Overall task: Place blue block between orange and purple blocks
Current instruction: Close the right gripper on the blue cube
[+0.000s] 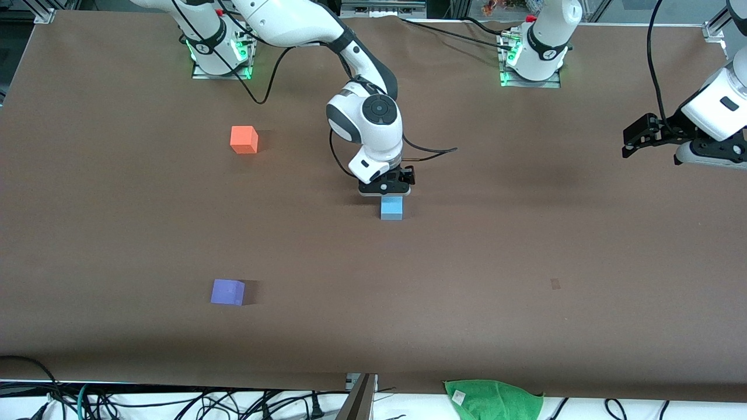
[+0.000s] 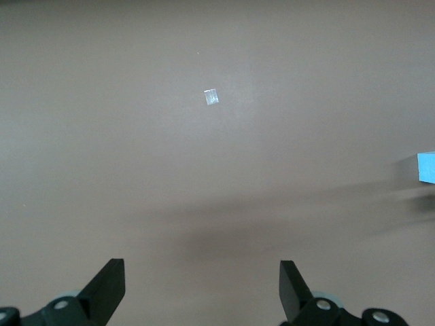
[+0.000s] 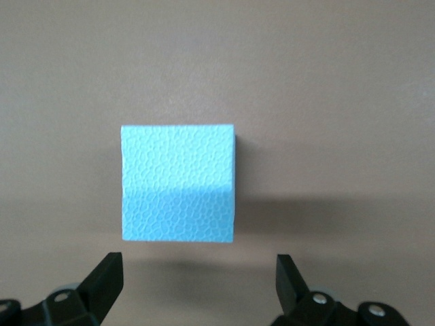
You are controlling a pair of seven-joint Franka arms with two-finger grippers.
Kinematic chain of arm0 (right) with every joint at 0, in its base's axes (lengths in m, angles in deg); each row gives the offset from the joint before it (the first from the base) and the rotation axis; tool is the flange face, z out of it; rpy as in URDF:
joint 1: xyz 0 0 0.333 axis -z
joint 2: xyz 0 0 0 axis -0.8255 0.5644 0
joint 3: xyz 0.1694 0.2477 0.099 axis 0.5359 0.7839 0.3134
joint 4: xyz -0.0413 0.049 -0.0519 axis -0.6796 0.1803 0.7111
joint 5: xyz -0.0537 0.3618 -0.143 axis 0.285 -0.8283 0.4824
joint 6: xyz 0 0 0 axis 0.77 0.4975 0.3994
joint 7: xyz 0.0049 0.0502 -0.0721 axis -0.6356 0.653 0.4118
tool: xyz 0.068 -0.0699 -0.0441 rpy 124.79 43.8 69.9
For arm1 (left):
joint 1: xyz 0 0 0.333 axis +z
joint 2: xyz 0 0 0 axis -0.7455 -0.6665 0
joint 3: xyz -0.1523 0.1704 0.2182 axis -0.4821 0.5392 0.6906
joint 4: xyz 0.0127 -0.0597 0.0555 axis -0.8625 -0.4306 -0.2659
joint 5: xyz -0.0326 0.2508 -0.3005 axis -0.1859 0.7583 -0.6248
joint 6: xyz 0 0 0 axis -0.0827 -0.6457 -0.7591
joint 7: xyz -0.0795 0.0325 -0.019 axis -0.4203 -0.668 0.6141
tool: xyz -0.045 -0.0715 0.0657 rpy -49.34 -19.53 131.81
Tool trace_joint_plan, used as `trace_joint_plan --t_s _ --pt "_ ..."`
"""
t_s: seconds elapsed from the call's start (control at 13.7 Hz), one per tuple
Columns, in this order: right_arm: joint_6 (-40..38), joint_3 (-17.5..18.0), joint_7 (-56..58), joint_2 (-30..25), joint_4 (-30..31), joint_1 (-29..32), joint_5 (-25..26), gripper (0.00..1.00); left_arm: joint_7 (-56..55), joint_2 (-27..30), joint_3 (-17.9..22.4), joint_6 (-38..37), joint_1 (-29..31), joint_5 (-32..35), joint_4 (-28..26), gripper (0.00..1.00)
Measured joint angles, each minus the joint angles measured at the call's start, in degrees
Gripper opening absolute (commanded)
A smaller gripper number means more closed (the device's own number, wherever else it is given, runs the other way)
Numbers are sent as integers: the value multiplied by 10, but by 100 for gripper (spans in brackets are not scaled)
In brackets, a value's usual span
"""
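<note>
Right gripper (image 1: 385, 191) wide-spread over unlabelled blue block (image 1: 391, 208) on table (image 1: 525, 245)

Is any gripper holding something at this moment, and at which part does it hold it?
Nothing is held. The right gripper hangs open over the blue block, not touching it. The left gripper waits open, away from the blocks.

Blue block (image 2: 427, 168) cut by left-wrist frame edge.

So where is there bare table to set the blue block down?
Bare table runs between the orange block and the purple block. It is crowded only at the blue block, under the right end effector.
</note>
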Motion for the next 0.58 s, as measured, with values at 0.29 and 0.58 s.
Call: trace_joint_plan --t_s 0.29,0.58 --pt "23 -1 0 11 0 -4 0 99 0 -3 -6 -1 0 0 7 100" --pt "39 -7 0 15 0 -4 0 99 -13 -6 -8 -2 0 0 14 100"
